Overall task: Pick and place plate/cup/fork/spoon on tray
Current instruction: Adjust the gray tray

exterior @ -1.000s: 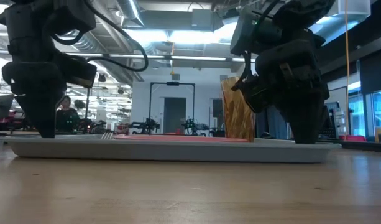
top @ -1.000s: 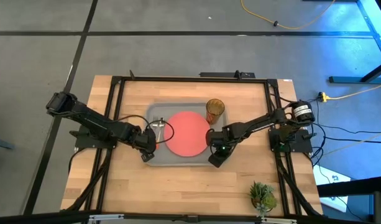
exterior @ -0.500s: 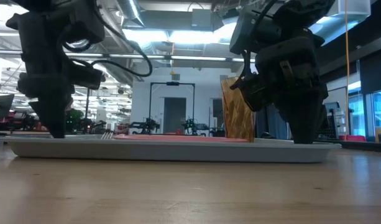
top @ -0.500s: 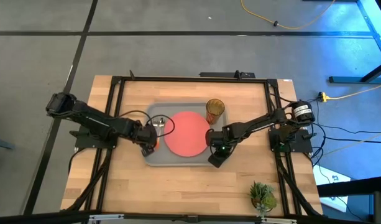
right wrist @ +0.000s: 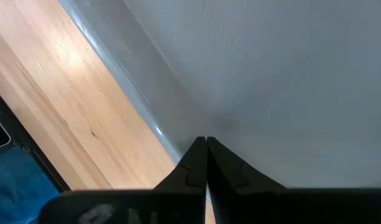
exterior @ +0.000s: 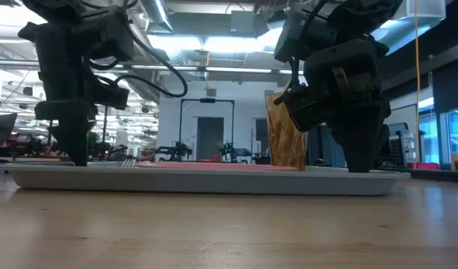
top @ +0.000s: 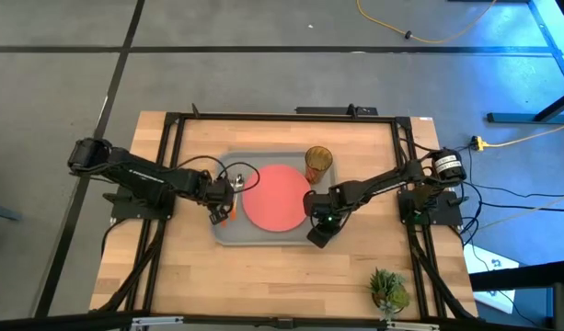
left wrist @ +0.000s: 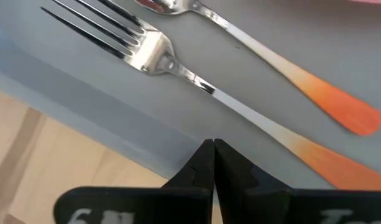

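Note:
The grey tray [top: 263, 235] lies in the table's middle. On it rest the coral plate [top: 276, 197], the amber cup [top: 318, 164] upright at its far right, and the fork [left wrist: 178, 68] and spoon [left wrist: 271, 56] side by side at its left end, orange handles toward the near side. My left gripper [top: 218, 217] is shut with nothing between its fingers, pointing steeply down at the tray's left rim [left wrist: 134, 140] beside the fork's handle. My right gripper [top: 316, 237] is shut too, pointing down over the tray's near right edge [right wrist: 171, 134]. My left gripper's shut fingertips [left wrist: 206, 152] stand low at the tray's left rim, close to the fork's handle; I cannot tell whether they touch either. My right gripper's shut fingertips [right wrist: 199, 149] stand low at the tray's near right rim; I cannot tell whether they touch it.
A small green plant [top: 388, 290] stands at the table's near right corner. Black frame rails [top: 176, 156] run along the table's left, right and far sides. Bare wood [top: 263, 276] lies between the tray and the near edge.
My left gripper, shut throughout, has swung along the tray's left end toward the far edge and a little toward the right, rolling its wrist. The tray and the things on it have stayed put.

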`<state>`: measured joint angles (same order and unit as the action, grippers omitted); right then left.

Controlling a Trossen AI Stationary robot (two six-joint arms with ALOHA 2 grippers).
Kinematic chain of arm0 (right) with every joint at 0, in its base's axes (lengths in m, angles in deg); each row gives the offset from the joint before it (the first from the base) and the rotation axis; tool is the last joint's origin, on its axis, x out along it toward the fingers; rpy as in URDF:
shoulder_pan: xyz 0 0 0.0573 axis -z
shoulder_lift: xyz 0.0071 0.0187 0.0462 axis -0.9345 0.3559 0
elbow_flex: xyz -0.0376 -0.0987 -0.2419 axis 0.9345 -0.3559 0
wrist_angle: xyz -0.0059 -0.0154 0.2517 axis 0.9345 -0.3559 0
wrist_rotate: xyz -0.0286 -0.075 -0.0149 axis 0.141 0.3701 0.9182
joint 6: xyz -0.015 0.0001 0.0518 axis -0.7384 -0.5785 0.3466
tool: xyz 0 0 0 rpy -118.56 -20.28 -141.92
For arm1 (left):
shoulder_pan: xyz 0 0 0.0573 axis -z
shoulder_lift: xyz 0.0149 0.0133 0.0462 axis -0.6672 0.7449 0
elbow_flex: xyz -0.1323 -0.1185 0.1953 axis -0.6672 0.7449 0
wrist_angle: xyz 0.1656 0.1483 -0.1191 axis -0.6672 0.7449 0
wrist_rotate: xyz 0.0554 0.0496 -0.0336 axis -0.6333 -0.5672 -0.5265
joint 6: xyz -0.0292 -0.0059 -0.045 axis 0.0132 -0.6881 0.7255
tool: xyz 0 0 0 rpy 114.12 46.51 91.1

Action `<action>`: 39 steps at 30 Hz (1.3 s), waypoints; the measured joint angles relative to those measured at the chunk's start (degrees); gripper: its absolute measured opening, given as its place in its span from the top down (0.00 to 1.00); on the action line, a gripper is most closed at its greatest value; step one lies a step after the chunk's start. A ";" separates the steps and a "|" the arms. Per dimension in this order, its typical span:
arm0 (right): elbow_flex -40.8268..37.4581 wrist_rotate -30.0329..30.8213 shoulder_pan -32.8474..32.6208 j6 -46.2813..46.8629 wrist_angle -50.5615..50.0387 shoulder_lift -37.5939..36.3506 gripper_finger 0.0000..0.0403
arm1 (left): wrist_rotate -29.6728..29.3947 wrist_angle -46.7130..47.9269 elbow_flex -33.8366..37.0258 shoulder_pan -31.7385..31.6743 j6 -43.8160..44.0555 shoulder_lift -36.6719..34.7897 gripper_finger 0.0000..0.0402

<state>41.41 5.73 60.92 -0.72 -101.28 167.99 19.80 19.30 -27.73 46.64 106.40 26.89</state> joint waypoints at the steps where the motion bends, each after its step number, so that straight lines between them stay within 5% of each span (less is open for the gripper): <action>1: 0.00 -0.06 0.01 0.00 0.02 0.00 0.99 | -0.06 0.00 0.00 -0.32 -0.66 -0.01 1.00; 39: 0.02 -0.56 0.00 -1.62 0.26 0.00 0.99 | -1.15 -3.23 3.26 -12.51 -14.60 0.02 1.00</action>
<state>41.43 5.17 60.92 -2.34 -101.02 167.99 18.66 16.07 -24.48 34.13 91.80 26.91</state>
